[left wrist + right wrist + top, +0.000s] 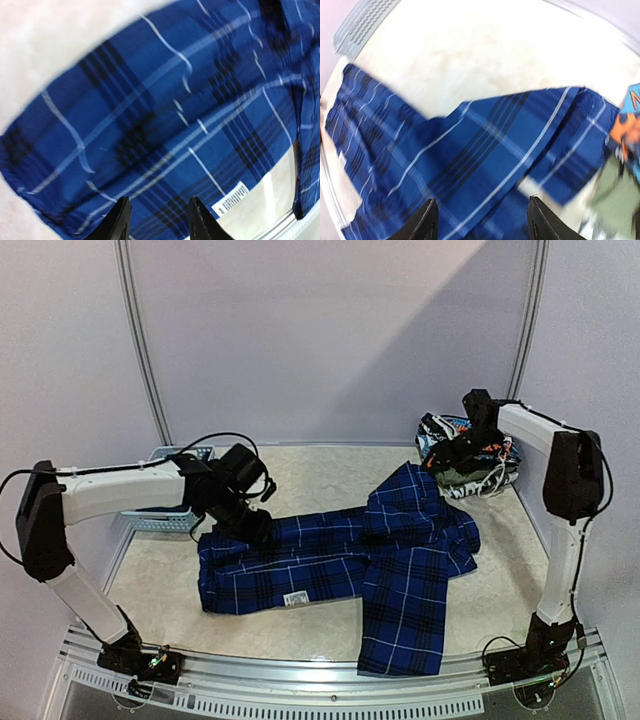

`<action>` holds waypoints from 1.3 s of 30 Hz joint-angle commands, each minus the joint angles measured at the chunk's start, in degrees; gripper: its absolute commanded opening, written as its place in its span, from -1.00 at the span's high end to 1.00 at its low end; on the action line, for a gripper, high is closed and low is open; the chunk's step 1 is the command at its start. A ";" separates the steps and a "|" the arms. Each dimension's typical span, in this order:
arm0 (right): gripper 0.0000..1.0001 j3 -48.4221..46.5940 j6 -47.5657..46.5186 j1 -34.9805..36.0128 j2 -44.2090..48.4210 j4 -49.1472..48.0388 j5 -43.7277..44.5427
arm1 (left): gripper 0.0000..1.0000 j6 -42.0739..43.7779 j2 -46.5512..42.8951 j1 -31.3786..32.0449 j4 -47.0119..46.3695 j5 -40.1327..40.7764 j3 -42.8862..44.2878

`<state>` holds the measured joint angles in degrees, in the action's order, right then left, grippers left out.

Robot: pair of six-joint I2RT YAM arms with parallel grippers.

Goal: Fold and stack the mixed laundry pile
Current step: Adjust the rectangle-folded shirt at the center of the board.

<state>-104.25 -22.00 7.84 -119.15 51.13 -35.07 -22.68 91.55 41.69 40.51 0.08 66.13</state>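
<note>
Soft matt cloth plaid shirt (400,570) on smooth stone-look table (165,585)

A pale, marbled table (300,628) fills the lower middle of the frame. A blue-and-black plaid shirt (400,560) lies spread across its centre. A heap of mixed garments (470,481) sits at upper right. A light-blue slotted basket (160,522) rests at the left edge.

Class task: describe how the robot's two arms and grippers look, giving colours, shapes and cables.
The left arm and right arm share one look: white box-like links, black joint housings, black bases. Thin black cables loop beside each. The left gripper and right gripper end in two black tapered fingers.
</note>
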 commanded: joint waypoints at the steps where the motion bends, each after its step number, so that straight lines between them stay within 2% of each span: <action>1: -0.22 -12.73 7.52 0.86 -13.87 1.68 -1.25 | 0.18 -5.04 1.32 4.66 -5.75 -4.94 -5.33; 5: -0.25 -20.84 9.52 2.55 -22.45 3.36 0.96 | 0.19 -8.47 2.17 6.18 -7.80 -4.15 -9.36; 10: -0.25 -20.82 14.02 3.25 -24.77 1.11 2.90 | 0.19 -9.07 4.86 6.21 -7.51 -1.35 -12.04; 14: -0.24 -21.25 15.54 3.24 -26.59 0.07 -0.75 | 0.20 -8.46 9.50 6.12 -6.65 -0.27 -11.26; 17: -0.04 -21.34 13.70 3.17 -27.88 -1.85 -11.93 | 0.20 -6.96 13.07 5.99 -6.03 1.80 -9.49; 19: 0.27 -21.10 12.90 3.14 -28.08 -5.16 -16.46 | 0.21 -5.67 15.18 5.88 -5.28 2.86 -7.79; 20: 0.50 -21.12 13.06 3.15 -27.74 -6.69 -17.68 | 0.22 -5.00 16.33 5.74 -4.82 3.36 -6.90; 23: 0.81 -21.01 13.58 3.17 -24.02 -10.12 -18.44 | 0.24 -2.44 18.31 4.85 -2.83 4.83 -3.24; 26: 0.90 -20.11 12.48 3.11 -17.49 -12.05 -17.70 | 0.26 0.48 19.26 3.01 -1.31 6.08 0.14; 29: 0.95 -17.64 10.10 3.23 -10.19 -13.35 -19.62 | 0.27 2.45 19.50 1.04 -0.81 6.16 2.29; 34: 0.95 -10.18 5.12 4.01 -1.24 -12.65 -28.15 | 0.24 4.66 17.98 -0.15 -0.19 5.13 4.87; 39: 0.91 -3.00 -6.07 9.26 4.65 -2.16 -26.60 | 0.21 5.05 14.83 -0.66 0.62 4.52 4.69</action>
<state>-112.75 -17.80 12.53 -115.68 40.01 -60.62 -19.27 109.30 41.67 39.24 4.99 70.19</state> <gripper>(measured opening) 0.041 0.395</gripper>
